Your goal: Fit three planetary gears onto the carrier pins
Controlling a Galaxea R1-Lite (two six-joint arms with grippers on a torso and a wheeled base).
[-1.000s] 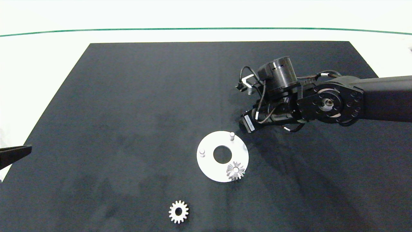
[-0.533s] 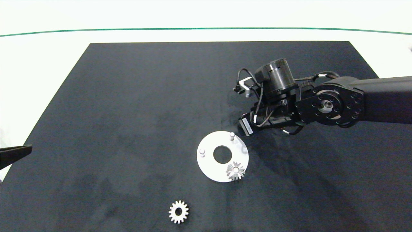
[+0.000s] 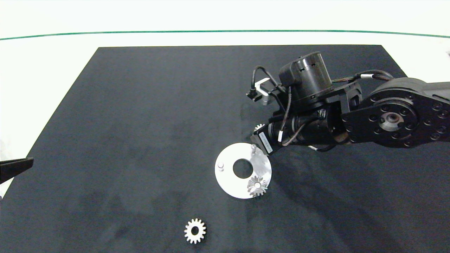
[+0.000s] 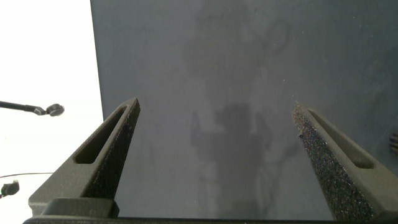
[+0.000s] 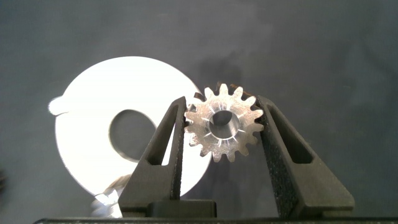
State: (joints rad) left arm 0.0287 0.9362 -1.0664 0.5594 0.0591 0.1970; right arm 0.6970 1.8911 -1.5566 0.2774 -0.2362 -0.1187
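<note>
The flat white plate (image 3: 228,182) lies on the black mat, with two bare carrier pins, one at its far edge (image 3: 253,147) and one at its left (image 3: 220,165). One planetary gear (image 3: 257,186) sits on the third pin. A second gear (image 3: 195,231) lies loose near the mat's front edge. My right gripper (image 5: 222,107) is shut on the third gear (image 5: 222,122), held by its teeth above the mat just beyond the plate (image 5: 93,143). In the head view only a sliver of that gear (image 3: 259,127) shows, close to the far pin. My left gripper (image 4: 214,109) is open.
The left gripper (image 3: 15,167) stays parked at the mat's left edge, over the mat's border with the white table (image 4: 43,62). The right arm's wrist (image 3: 309,105) hangs over the mat's right half. A green line (image 3: 140,32) crosses the far table.
The right arm has risen and shifted left toward the plate; its held gear now peeks out by the far pin. Plate, seated gear, loose gear and left gripper are unmoved.
</note>
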